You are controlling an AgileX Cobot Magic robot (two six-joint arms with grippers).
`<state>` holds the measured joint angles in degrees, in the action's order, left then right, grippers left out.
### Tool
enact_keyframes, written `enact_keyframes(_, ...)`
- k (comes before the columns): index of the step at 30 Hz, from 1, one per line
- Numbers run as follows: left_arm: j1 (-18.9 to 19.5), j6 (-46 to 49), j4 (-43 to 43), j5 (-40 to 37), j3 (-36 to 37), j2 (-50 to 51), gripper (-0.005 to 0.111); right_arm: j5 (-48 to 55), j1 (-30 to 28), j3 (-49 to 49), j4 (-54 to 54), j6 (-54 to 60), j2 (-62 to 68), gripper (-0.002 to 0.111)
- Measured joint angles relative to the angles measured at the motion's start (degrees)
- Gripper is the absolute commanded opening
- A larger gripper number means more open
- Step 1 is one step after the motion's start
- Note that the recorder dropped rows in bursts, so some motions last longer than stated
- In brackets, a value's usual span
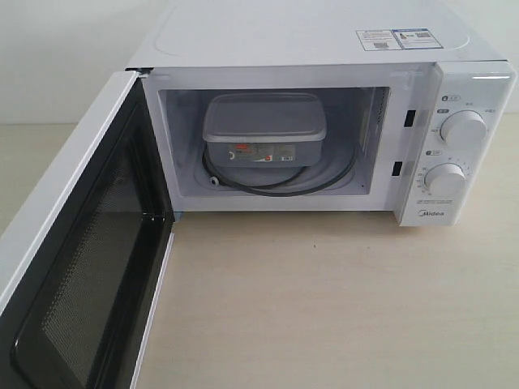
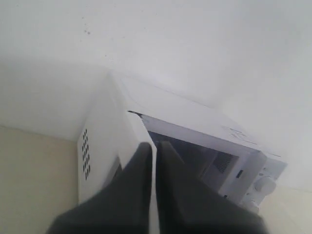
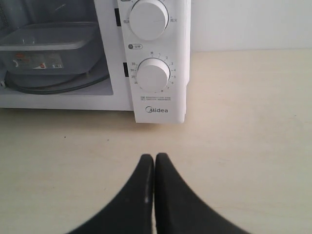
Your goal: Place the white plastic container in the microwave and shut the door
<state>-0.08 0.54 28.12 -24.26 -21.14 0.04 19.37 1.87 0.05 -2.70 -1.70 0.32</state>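
The microwave (image 1: 324, 40) is set at the back of a pale surface (image 1: 324, 300), with its cavity exposed. The door (image 1: 81, 267) is swung fully open on its left-hand hinge, so that its dark mesh window is turned towards the exterior camera. The white plastic container (image 1: 263, 121) is placed inside the cavity, resting on the glass turntable (image 1: 328, 177), lid on, with its red-and-white label turned towards the opening. The container is also seen in the right wrist view (image 3: 48, 48), behind the front frame of the cavity.

On the control panel at the right, 2 round knobs are mounted one above the other: the upper knob (image 1: 463, 127) and the lower knob (image 1: 445, 178). 2 stickers (image 1: 393, 38) are fixed to the top of the casing.

The right gripper (image 3: 154, 161) is held low over the surface in front of the control panel, well clear of it. Its jaws are pressed together and nothing is held between them.

The left gripper (image 2: 155, 145) is held in the air, short of the open door. Its dark fingers (image 2: 136, 190) are seen in front of the door's white edge, with only a narrow gap between them, and the door is not gripped.

Neither gripper is seen in the exterior view.
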Motion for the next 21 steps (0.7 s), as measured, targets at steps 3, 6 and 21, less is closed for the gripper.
enact_keyframes(3,0.0,3.4,0.6,-3.8,-5.8,2.6,0.004,0.0,0.0,0.0,0.0,0.0,-0.1,0.0)
enact_keyframes(6,0.0,5.1,0.3,-10.4,-13.5,8.9,0.004,0.0,0.0,0.0,0.0,0.0,-0.1,0.0)
enact_keyframes(21,-1.4,24.0,-13.5,-45.2,-35.2,45.2,0.004,0.0,0.0,0.0,0.0,0.0,-0.1,0.0)
